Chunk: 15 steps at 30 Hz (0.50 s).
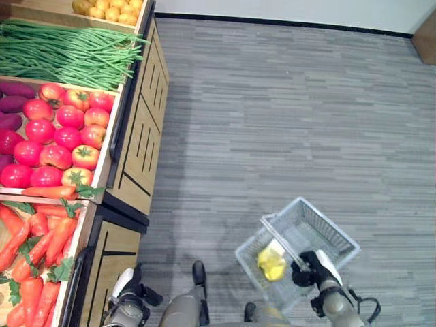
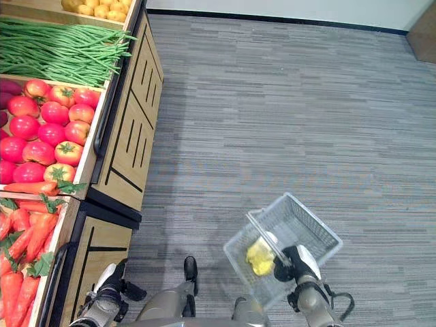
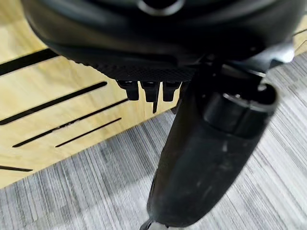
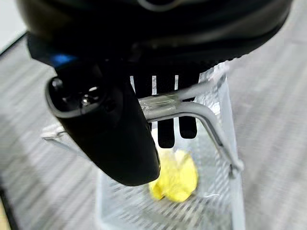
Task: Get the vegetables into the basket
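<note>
Left eye view: grey striped carpet (image 1: 286,109) runs to a pale wall with a dark skirting. Wooden produce stand (image 1: 139,129) at left carries green beans (image 1: 65,51), tomatoes (image 1: 58,139), carrots (image 1: 37,245). Clear basket (image 1: 300,248) hangs off the floor, a yellow vegetable (image 1: 271,263) inside.

Right eye view: right hand (image 2: 294,264) at the handle; left hand (image 2: 109,289) low beside the stand.

Left wrist view: fingers relaxed, holding nothing.

Right wrist view: fingers curled round the handle (image 4: 192,108).
</note>
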Motion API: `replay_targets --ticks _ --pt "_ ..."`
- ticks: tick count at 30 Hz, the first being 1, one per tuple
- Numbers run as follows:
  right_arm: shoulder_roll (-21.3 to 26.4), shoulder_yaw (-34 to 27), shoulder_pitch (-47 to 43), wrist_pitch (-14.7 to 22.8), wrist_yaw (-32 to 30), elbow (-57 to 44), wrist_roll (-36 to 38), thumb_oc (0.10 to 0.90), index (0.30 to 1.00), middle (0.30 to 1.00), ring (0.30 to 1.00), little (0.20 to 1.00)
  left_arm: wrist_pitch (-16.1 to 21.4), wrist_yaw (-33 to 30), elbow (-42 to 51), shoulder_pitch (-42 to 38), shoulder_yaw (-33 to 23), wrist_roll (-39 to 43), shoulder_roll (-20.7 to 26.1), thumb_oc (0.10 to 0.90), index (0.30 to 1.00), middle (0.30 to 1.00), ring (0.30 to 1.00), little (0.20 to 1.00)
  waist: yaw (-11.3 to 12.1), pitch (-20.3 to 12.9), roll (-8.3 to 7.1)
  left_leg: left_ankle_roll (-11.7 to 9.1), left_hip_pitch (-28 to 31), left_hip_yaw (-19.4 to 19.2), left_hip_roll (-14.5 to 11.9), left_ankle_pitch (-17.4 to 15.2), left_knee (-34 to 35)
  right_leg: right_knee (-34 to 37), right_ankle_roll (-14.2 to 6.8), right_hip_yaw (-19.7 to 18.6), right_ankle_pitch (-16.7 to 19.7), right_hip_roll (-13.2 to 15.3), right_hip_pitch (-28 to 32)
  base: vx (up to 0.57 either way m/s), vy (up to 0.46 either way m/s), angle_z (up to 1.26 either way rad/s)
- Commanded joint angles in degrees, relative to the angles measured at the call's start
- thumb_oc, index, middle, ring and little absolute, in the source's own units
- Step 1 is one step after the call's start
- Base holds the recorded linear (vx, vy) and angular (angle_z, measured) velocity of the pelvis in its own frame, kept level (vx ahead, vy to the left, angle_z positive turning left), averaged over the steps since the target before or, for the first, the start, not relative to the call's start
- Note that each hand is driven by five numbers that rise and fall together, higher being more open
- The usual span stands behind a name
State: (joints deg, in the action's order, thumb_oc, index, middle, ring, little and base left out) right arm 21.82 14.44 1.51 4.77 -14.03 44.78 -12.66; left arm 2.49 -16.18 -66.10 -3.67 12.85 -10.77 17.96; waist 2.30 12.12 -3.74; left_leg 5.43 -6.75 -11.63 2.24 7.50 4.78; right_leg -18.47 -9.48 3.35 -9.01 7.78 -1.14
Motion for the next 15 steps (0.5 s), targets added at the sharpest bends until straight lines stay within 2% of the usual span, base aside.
replay_targets --ticks 1,2,4,6,10,12,15 --pt "3.7 -0.8 0.6 3.2 -2.4 -6.0 -0.2 0.4 0.3 0.3 0.3 0.3 -0.1 -0.6 -1.3 2.6 -0.6 -1.5 0.3 0.9 1.0 1.0 1.0 1.0 0.0 -1.3 -0.32 -4.0 -1.9 1.6 -2.8 -3.4 -4.2 -2.3 -0.5 -2.0 12.4 -0.5 -4.2 0.06 0.072 0.04" --pt "3.8 -0.3 0.1 3.1 -2.1 -7.4 -0.4 0.4 0.3 0.3 0.3 0.3 -0.1 -0.5 -1.4 2.3 -1.0 -1.0 0.7 0.9 1.0 1.0 1.0 1.0 -0.4 -0.6 0.2 -4.0 -0.1 1.8 -3.0 -3.9 -3.6 -2.6 0.2 -1.3 13.0 -0.6 -7.2 0.08 0.033 0.06" --pt "3.9 -0.1 -0.1 3.1 -2.1 -7.8 -0.5 0.4 0.3 0.3 0.3 0.3 0.0 -0.4 -1.4 2.0 -1.1 -0.8 0.7 0.9 1.0 1.0 1.0 1.0 -0.7 -0.2 0.46 -4.1 0.8 2.2 -3.1 -4.2 -3.3 -1.3 0.7 -0.8 12.2 -0.9 -8.5 0.1 -0.004 0.05" --pt "4.2 -0.4 -0.9 3.2 -2.4 -7.8 0.0 0.4 0.3 0.3 0.3 0.3 0.2 -0.1 -1.6 1.5 -0.6 -1.0 0.5 0.9 1.0 1.0 1.0 1.0 -1.3 0.9 0.67 -4.8 2.0 3.4 -3.4 -5.4 -3.8 5.1 1.1 -0.1 11.8 -1.1 -11.3 0.15 -0.096 0.03" --pt "4.5 -0.4 -1.5 3.1 -2.7 -9.0 0.2 0.4 0.3 0.3 0.3 0.3 0.1 -0.1 -2.0 0.9 -0.8 -1.3 0.1 0.9 1.0 1.0 1.0 1.0 -2.8 1.7 -0.13 -6.0 5.0 5.6 -3.6 -8.0 -4.7 14.2 -0.5 -1.2 17.4 0.9 -14.8 0.2 -0.134 0.33" --pt "4.6 -0.5 -1.3 2.9 -2.5 -9.4 0.1 0.4 0.3 0.3 0.3 0.3 0.1 0.1 -2.0 1.1 -0.8 -1.3 0.0 0.9 1.0 1.0 1.0 1.0 -3.3 1.7 -0.29 -6.2 6.4 6.8 -3.6 -9.0 -5.2 14.0 -0.9 -1.8 18.2 1.2 -15.4 0.22 -0.142 0.52" --pt "4.5 -0.5 -0.9 3.0 -2.4 -9.2 0.1 0.4 0.3 0.3 0.3 0.3 0.1 0.0 -2.7 1.4 -1.0 -1.4 -0.5 0.9 1.0 1.0 1.0 1.0 -3.0 0.5 -0.88 -6.7 7.5 7.7 -3.6 -10.1 -5.5 14.9 -0.2 -0.8 18.3 0.7 -13.3 0.19 -0.181 0.58"
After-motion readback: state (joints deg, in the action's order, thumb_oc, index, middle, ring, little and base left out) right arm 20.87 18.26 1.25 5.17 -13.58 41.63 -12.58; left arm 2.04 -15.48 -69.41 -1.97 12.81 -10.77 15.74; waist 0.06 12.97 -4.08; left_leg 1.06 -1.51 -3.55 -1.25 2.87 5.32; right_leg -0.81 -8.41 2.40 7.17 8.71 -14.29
